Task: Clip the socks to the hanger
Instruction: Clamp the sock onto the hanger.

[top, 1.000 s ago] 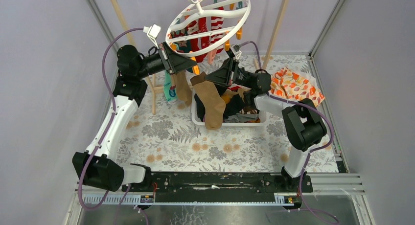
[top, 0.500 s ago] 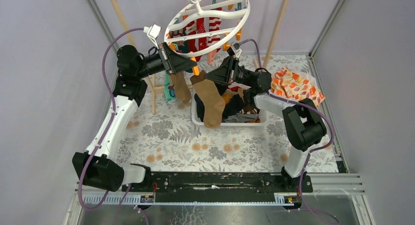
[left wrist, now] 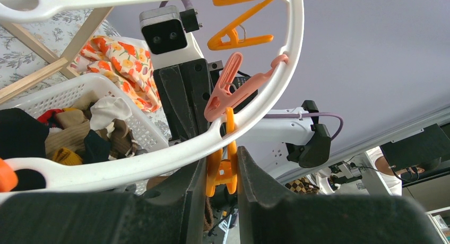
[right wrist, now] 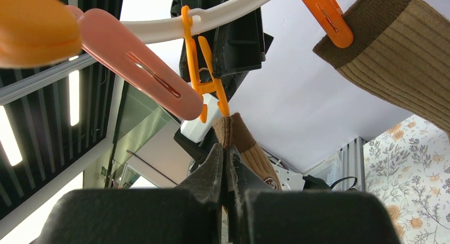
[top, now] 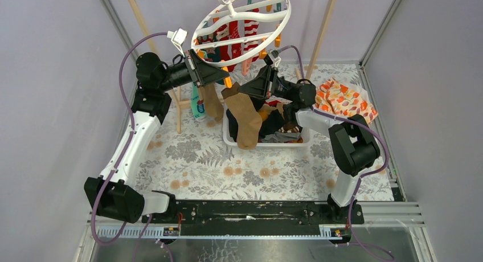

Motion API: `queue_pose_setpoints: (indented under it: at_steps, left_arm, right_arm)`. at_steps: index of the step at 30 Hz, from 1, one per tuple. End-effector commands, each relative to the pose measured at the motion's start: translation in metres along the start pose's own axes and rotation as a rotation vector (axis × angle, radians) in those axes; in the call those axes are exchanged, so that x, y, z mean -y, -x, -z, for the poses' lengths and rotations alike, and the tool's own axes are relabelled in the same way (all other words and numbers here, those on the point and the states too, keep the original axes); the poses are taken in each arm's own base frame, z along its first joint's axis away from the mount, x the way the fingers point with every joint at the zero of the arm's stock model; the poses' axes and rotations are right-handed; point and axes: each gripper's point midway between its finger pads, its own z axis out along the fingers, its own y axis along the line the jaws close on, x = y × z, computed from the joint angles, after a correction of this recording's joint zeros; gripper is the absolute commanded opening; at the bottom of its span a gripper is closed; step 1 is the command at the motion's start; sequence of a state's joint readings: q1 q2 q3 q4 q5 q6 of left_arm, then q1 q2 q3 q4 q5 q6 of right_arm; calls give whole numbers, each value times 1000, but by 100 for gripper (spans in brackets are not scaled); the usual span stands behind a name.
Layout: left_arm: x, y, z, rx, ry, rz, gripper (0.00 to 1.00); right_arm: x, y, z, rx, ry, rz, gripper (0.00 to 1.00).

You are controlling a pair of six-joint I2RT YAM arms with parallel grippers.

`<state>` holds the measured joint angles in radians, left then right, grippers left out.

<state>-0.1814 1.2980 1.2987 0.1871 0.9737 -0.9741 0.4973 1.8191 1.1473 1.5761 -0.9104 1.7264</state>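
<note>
Hanger (top: 245, 15): white ring with crossbars, hung above the far side of the table (top: 193, 159).
Red-and-white socks (top: 234, 37): clipped under the ring, hanging down.
Left end effector (left wrist: 221, 172): narrowed onto an orange clip (left wrist: 229, 148) that hangs from the ring's rim, so that the clip is pinched between both fingers.
Right end effector (right wrist: 227, 162): closed tight on the cuff of a tan sock (right wrist: 244, 146). The cuff is held up against the lower tips of the same orange clip. Whether it sits inside the clip's mouth cannot be told.
Tan sock, seen from above: draped down from the right end effector across the near-left rim of the basket (top: 229, 138).
Brown ribbed sock (right wrist: 392, 53): held on the ring by another orange clip.
Pink clip (left wrist: 228, 90): fixed to the rim just above the pinched clip, holding nothing.
Basket: white, set on the table, filled with loose socks (top: 273, 122).
Patterned cloth (top: 342, 99): orange-and-white, laid right of the basket.
</note>
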Motion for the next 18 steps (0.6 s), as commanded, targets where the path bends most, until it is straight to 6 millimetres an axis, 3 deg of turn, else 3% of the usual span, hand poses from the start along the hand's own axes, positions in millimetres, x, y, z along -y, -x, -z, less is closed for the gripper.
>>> queue_pose_setpoints:
  at_steps: [1,18]
  left_arm:
    - [24,-4,7,-32,-66,-82,0]
    - [22,-7,8,-48,-56,-101,0]
  right_arm:
    - [-43,-4,-8,-30,132,151,0]
    - [-48,11,-12,47,158,152,0]
